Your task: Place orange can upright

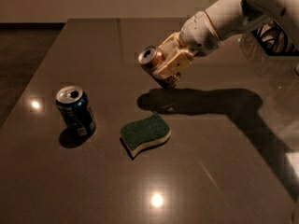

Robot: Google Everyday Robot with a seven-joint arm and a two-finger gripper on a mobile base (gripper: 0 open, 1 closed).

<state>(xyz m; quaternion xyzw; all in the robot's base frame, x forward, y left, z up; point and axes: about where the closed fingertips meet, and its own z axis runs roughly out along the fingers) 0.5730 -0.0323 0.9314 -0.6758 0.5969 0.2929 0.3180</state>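
orange can [154, 65] tilted, clamped in gripper [171, 65]

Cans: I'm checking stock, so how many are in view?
2. The orange can is held tilted in the claw above the table middle; the blue can stands upright at left, beside the sponge. None seems hidden.

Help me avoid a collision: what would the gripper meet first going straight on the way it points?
Likely the table, through the tilted orange can the gripper holds, whose lower end hangs just above it. Blue can and sponge sit farther left.
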